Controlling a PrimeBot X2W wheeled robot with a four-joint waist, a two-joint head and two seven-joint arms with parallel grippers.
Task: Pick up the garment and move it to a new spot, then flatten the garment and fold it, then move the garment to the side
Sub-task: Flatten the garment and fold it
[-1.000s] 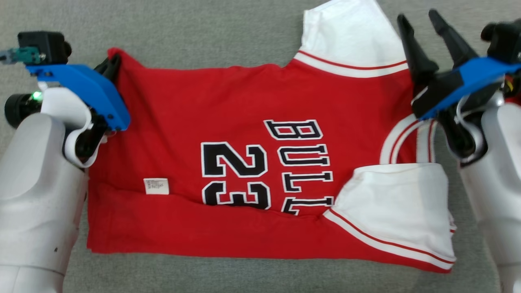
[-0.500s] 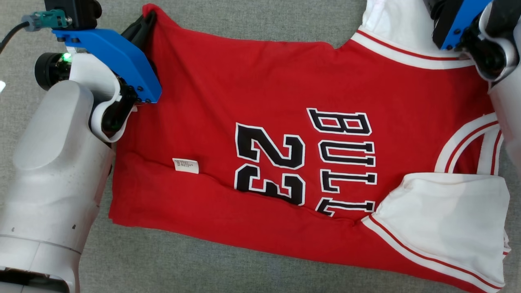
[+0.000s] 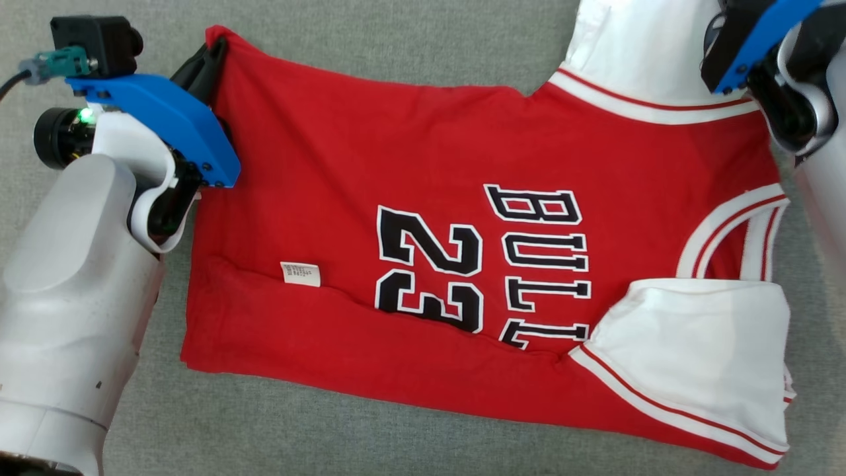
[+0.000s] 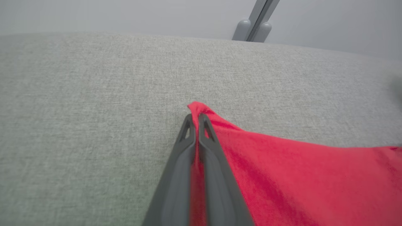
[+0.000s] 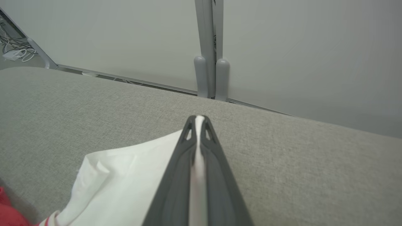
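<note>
Closest to me, the red Bulls jersey [image 3: 423, 165] lies spread sideways on the grey fabric surface [image 3: 396, 39], hem towards my left arm and collar towards my right. Its near long edge looks already turned up over the body: a ridge runs under the numbers, a small white label [image 3: 301, 274] sits face up on it, and the near sleeve [image 3: 700, 337] is laid in over the chest. I read that as the first lengthwise fold done, with the cloth reasonably flat apart from soft creases along that ridge.

Further out, the far edge is what I have in hand. My left gripper [image 4: 197, 118] is clamped tight on the far hem corner, a nub of red cloth poking past the fingertips. My right gripper [image 5: 197, 120] is closed on the edge of the far sleeve [image 3: 634, 59], white cloth showing between its fingers.

So, by my judgement, pickup, relocation and flattening are behind me. What remains is bringing this far edge over, any crosswise fold, then moving the bundle aside.
</note>
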